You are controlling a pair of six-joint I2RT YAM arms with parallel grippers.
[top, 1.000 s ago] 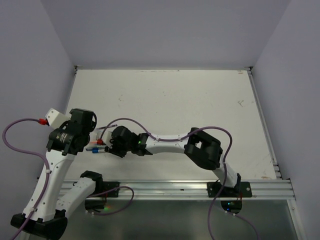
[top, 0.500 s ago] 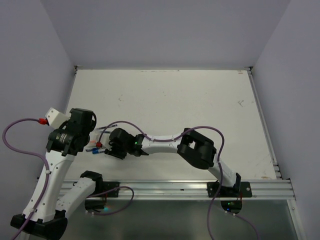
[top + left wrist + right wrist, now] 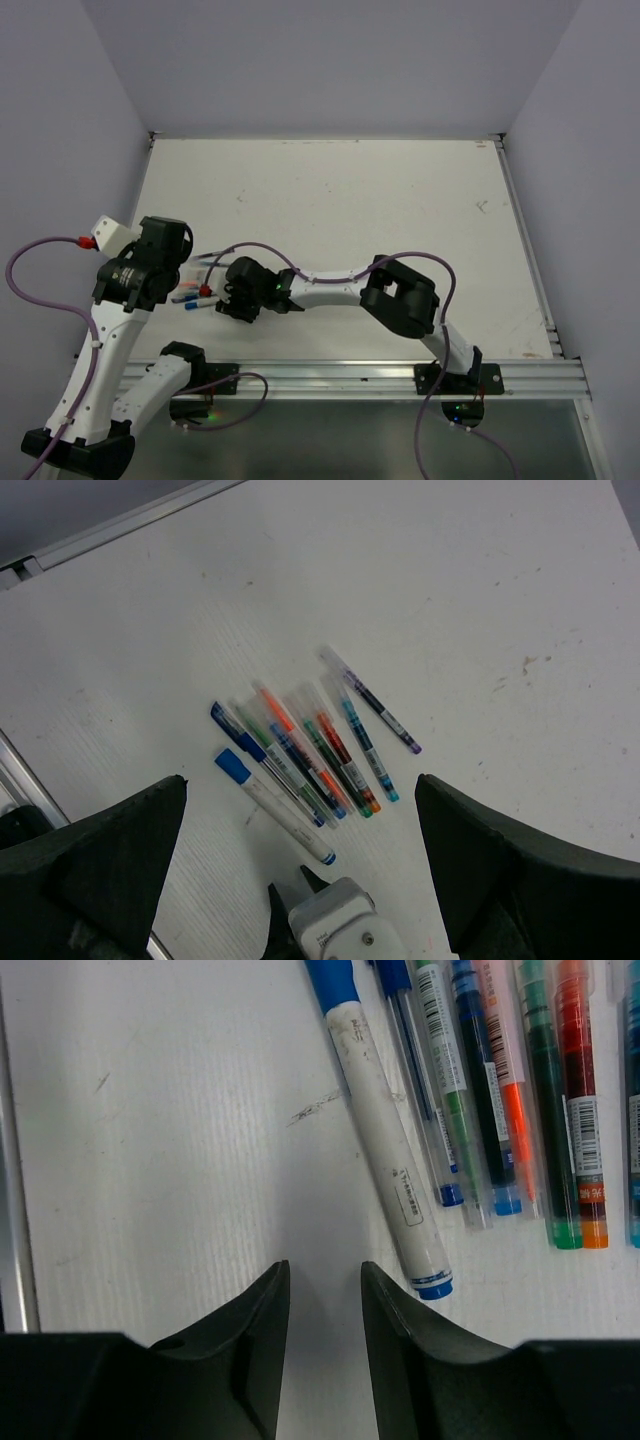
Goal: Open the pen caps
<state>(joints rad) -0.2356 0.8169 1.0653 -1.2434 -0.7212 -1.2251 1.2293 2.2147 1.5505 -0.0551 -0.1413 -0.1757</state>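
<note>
Several pens [image 3: 320, 745] lie side by side on the white table [image 3: 480, 600]; they also show in the top view [image 3: 196, 293]. A white marker [image 3: 385, 1150] has a blue cap [image 3: 330, 975], seen too in the left wrist view [image 3: 232, 765]. The thin pens carry pale or dark blue caps [image 3: 222, 718] at their upper-left ends. My right gripper [image 3: 322, 1272] is slightly open and empty, its fingertips on the table just left of the marker's tail end [image 3: 433, 1286]. My left gripper [image 3: 298, 785] is wide open, hovering above the pens.
The right wrist's white camera housing [image 3: 340, 930] sits just near of the pens in the left wrist view. A metal rail [image 3: 380, 375] runs along the table's near edge. The left wall is close behind the left arm [image 3: 130, 275].
My right gripper has shifted a little toward the near edge, beside the pens' ends. The left arm has stayed still, and the pens have not moved.
</note>
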